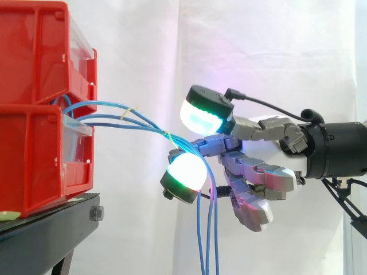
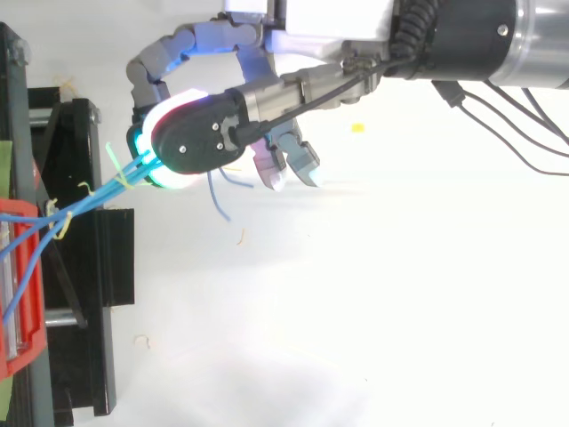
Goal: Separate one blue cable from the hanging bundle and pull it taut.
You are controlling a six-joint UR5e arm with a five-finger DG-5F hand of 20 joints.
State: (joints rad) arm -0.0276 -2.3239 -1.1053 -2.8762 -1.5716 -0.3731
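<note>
A bundle of thin blue cables [image 1: 132, 123] comes out between the two stacked red bins, slopes down to the right and then drops straight down [image 1: 207, 240]. My hand [image 1: 269, 149] reaches in from the right. One curled finger with a white-green pad [image 1: 186, 172] is hooked under the bundle right at its bend. A second pad, glowing cyan [image 1: 200, 113], hovers above the cables, apart from them. From above, the cables [image 2: 98, 191] run from the bin to under the hand's [image 2: 213, 133] pads. I can tell single cables apart near the bins and below the hand.
The upper red bin [image 1: 34, 51] sits on the lower red bin [image 1: 34, 160], both on a black stand [image 1: 51, 223] at the left. Yellow ties [image 1: 131, 113] bind the cables near the bins. A white curtain hangs behind.
</note>
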